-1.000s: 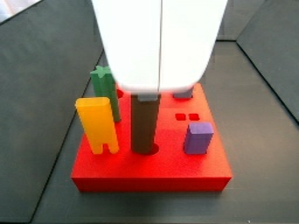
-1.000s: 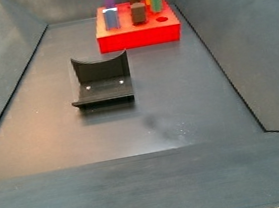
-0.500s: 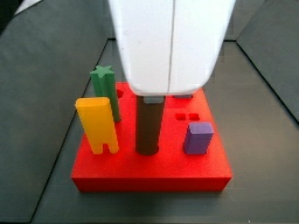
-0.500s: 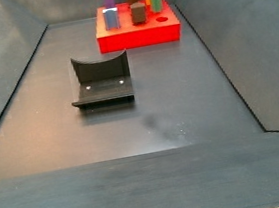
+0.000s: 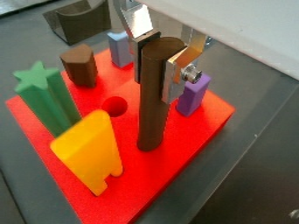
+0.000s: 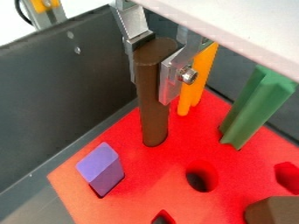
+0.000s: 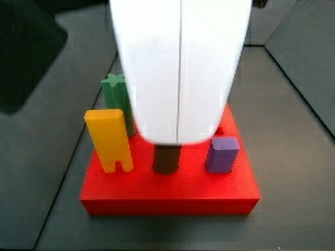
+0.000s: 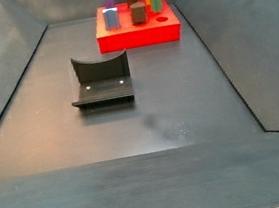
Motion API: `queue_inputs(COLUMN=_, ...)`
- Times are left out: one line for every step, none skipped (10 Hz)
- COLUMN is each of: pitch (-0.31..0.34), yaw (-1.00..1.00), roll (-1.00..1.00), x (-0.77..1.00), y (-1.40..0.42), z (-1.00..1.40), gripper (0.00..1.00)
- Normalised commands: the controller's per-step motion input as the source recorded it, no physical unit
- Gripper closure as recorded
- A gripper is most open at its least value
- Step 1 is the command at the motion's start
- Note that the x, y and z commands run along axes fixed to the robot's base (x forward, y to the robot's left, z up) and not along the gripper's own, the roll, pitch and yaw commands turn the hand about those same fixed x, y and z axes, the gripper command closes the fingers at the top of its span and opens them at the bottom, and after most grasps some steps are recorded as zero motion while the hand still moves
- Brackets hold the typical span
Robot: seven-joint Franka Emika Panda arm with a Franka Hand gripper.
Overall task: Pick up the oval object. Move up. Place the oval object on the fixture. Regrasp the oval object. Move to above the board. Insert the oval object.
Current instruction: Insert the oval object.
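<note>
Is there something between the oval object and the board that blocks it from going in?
Nothing visible blocks it. The gripper holds the oval object upright, its lower end already standing in the board. The yellow peg and purple peg stand beside it, apart.

A dark grey floor (image 8: pixel 133 127) lies flat and matte, with a faint pale scuff near its middle. Dark grey walls (image 8: pixel 0 70) slope up from it on each side, forming a trough. The light is soft and even, without hard shadows.

The end effector (image 5: pixel 162 54) is above the red board.
</note>
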Motion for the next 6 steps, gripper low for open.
queue_inputs(pitch=0.000, yaw=-0.08, roll=0.07, x=0.13, y=-0.09, z=-0.36, gripper=1.00)
queue_inputs(pitch=-0.007, yaw=-0.02, roll=0.03, x=0.12, y=-0.01, z=-0.39, gripper=1.00)
queue_inputs(pitch=-0.010, yaw=0.00, roll=0.04, x=0.09, y=0.00, z=-0.42, gripper=1.00)
queue_inputs(pitch=-0.024, yaw=0.00, roll=0.00, x=0.00, y=0.00, z=-0.24, gripper=1.00)
queue_inputs(pitch=0.007, yaw=0.00, roll=0.00, x=0.00, y=0.00, z=0.00, gripper=1.00)
queue_inputs(pitch=0.000, yaw=0.00, roll=0.00, x=0.00, y=0.00, z=0.00, gripper=1.00)
